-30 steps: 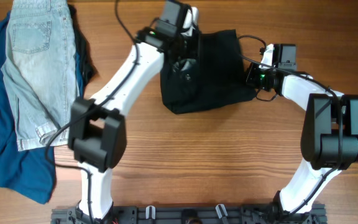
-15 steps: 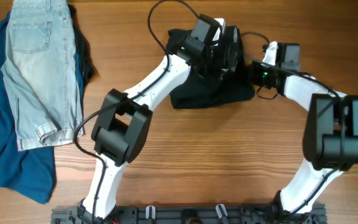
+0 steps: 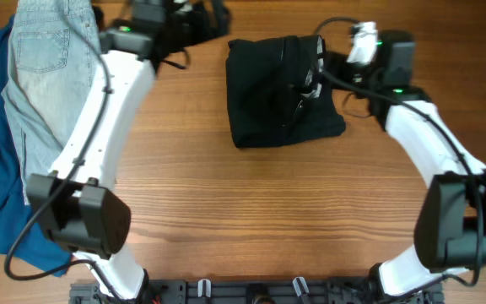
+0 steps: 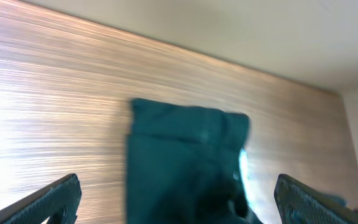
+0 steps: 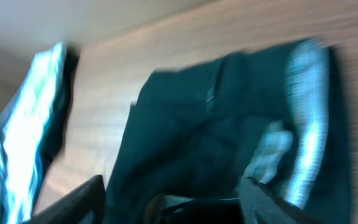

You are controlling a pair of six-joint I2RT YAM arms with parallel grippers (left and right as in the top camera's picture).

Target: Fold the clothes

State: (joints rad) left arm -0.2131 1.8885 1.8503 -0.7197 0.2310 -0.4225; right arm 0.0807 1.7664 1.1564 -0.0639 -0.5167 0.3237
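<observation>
The black shorts (image 3: 277, 97) are seen lying folded into a compact block on the counter (image 3: 251, 211), towards its far edge and slightly right of the middle. The right claw (image 3: 314, 69) is placed over the right edge of the block. In the right wrist view its fingers (image 5: 73, 200) are spread part way with the dark cloth below and between them. The view is blurred, so contact with the cloth cannot be told. The left claw (image 3: 207, 17) is held at the far edge of the counter, off the left side of the shorts and clear of them. Its fingers (image 4: 58, 198) are spread wide with nothing between them. A light-blue denim garment (image 3: 49, 93) is laid over a deep blue cloth (image 3: 2, 203) at the left end, well apart from the shorts.
</observation>
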